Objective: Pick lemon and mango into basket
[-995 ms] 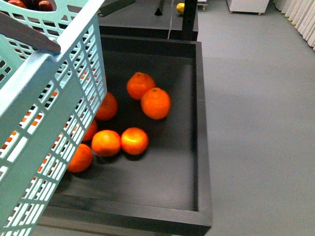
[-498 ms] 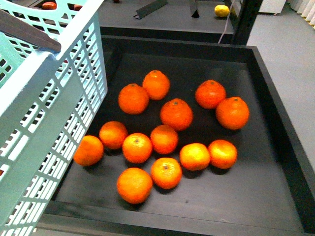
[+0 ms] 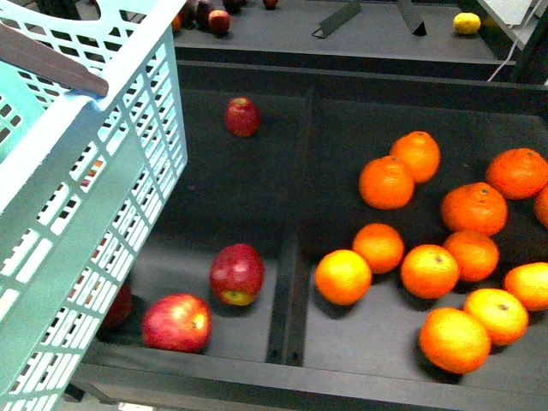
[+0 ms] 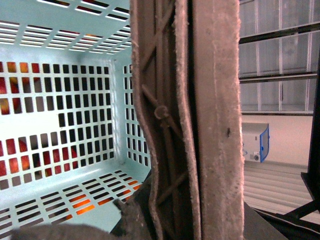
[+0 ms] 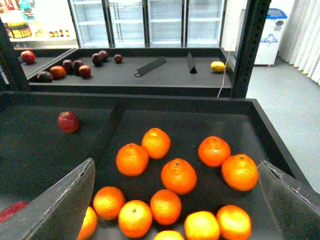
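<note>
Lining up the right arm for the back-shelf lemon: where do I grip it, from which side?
Take the lemon across its plump middle, coming from above. It lies on its side on the flat shelf, seemingly longer across than deep, so jaws closing front-to-back span the shorter width. Probably avoid a sideways approach: a black wedge stands nearby to its left.

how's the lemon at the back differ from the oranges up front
The lemon is yellow; the oranges are deep orange. The lemon sits by itself on the far shelf; the oranges crowd together in the near tray, right of its divider. There is one lemon against many oranges. Both are roundish fruit lying loose on dark surfaces.
</note>
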